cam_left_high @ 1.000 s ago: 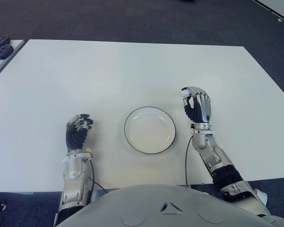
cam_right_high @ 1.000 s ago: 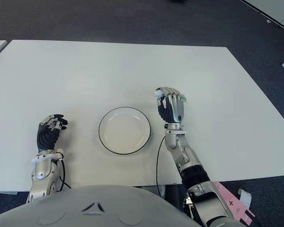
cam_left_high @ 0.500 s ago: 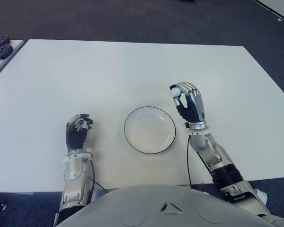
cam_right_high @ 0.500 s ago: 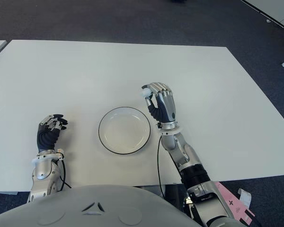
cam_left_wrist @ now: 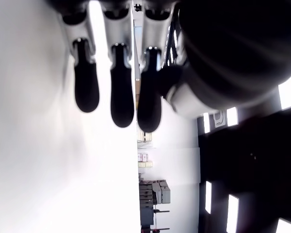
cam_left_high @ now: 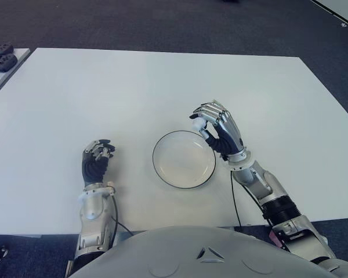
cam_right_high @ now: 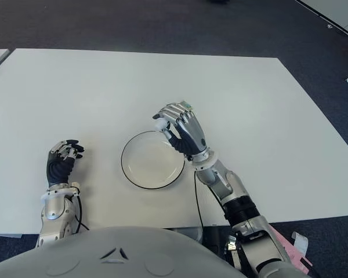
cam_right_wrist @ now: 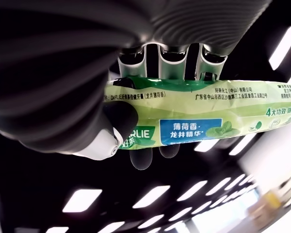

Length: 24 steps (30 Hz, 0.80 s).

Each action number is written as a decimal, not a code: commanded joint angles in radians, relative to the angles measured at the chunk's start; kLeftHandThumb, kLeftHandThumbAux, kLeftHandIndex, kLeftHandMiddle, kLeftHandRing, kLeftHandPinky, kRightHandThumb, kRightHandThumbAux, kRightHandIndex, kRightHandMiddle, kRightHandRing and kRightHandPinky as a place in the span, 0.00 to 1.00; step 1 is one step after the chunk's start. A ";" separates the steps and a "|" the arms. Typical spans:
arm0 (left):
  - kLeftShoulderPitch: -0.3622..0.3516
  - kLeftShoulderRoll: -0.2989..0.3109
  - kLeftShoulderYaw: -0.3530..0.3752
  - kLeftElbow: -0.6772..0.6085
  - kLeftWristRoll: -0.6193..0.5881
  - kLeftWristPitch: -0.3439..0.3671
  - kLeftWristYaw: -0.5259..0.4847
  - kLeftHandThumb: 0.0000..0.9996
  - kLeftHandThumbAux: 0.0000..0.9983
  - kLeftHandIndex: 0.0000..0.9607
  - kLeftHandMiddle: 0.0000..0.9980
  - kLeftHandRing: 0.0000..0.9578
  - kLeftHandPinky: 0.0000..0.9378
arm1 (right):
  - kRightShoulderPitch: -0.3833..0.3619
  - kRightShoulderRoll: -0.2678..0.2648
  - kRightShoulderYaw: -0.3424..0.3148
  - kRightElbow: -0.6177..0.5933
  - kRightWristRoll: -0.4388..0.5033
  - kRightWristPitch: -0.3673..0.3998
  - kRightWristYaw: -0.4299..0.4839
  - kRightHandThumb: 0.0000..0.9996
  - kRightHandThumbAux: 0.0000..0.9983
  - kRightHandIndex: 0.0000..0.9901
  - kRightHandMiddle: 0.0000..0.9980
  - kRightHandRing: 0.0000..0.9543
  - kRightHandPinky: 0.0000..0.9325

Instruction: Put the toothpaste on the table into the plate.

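Observation:
A white plate [cam_left_high: 158, 168] with a dark rim lies on the white table [cam_left_high: 133, 87] in front of me. My right hand [cam_left_high: 204, 124] hovers over the plate's upper right rim, shut on a green toothpaste tube [cam_right_wrist: 203, 114]. The tube's white cap [cam_right_high: 160, 123] pokes out by the thumb, toward the plate, and its flat end [cam_right_high: 186, 105] shows behind the fingers. In the right wrist view the fingers [cam_right_wrist: 141, 156] and thumb wrap the tube across its width. My left hand [cam_left_high: 96, 157] shows left of the plate, its fingers loosely bent and holding nothing.
Dark objects [cam_left_high: 1, 58] lie on a neighbouring table at the far left. The table's front edge [cam_left_high: 35, 234] runs just before my body. Dark carpet [cam_left_high: 162, 23] surrounds the table. Something pink [cam_right_high: 290, 255] shows on the floor at the lower right.
My right hand has moved left with the toothpaste, from beside the plate to over its right rim, and has tilted toward the plate. The left hand has stayed put.

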 commanded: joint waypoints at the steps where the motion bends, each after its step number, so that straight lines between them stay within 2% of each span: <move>1: 0.004 -0.017 -0.017 0.000 0.024 0.031 0.018 0.71 0.72 0.45 0.53 0.53 0.54 | -0.043 -0.022 0.027 0.042 -0.015 -0.067 0.056 0.85 0.68 0.40 0.54 0.90 0.91; 6: 0.006 -0.026 -0.020 -0.011 0.034 0.041 0.020 0.71 0.72 0.45 0.52 0.52 0.54 | -0.060 -0.036 0.046 0.068 -0.034 -0.099 0.105 0.85 0.68 0.40 0.55 0.90 0.91; 16: 0.016 -0.029 -0.034 -0.028 0.038 0.036 0.015 0.71 0.72 0.45 0.52 0.53 0.56 | -0.064 -0.069 0.080 0.091 -0.048 -0.118 0.230 0.85 0.68 0.40 0.55 0.90 0.92; 24: 0.019 -0.030 -0.038 -0.027 0.050 0.030 0.022 0.71 0.72 0.45 0.51 0.52 0.54 | -0.069 -0.068 0.107 0.122 -0.111 -0.115 0.237 0.85 0.68 0.40 0.55 0.91 0.93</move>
